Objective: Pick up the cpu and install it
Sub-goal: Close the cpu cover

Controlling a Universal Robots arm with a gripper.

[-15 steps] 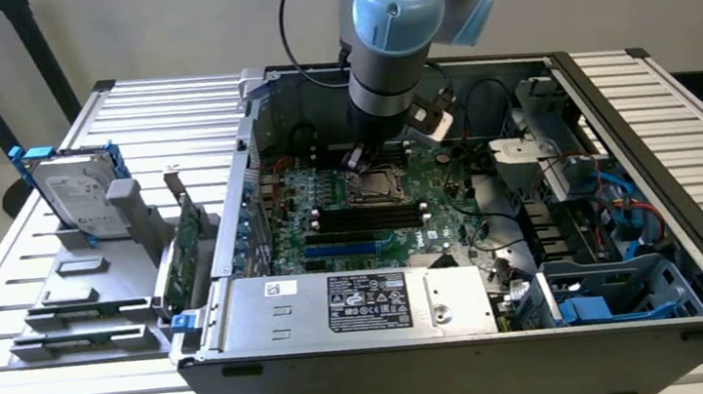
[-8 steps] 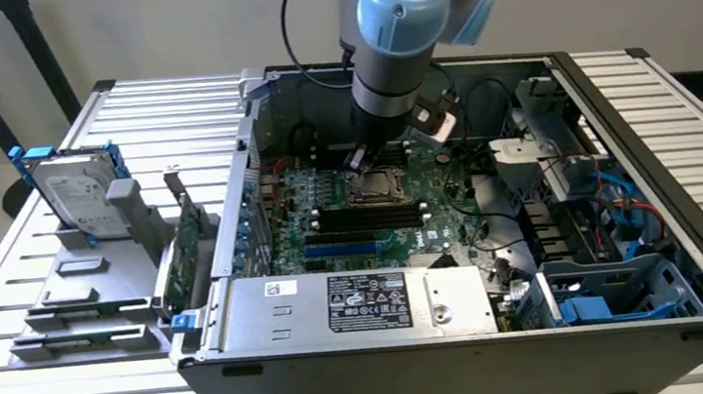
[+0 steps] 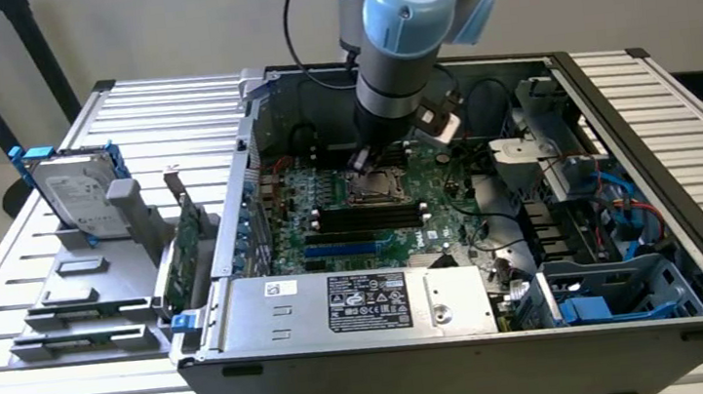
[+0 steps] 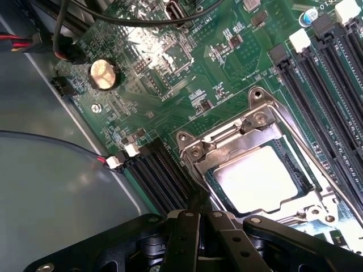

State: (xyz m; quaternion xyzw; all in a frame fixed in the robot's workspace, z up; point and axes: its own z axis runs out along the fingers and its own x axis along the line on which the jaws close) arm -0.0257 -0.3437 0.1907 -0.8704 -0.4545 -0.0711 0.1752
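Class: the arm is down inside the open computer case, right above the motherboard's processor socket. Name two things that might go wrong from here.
1. The cpu lies in its socket with the metal frame around it; the shut end effector hangs close above and might knock it askew.
2. Cables run near the arm inside the case; they might snag.

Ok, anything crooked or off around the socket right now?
Nothing stands out. The cpu lies flat and square inside the socket frame, edges parallel to it. The gripper is shut just above the socket's edge, holding nothing. The board around it looks intact, cables clear of the socket.
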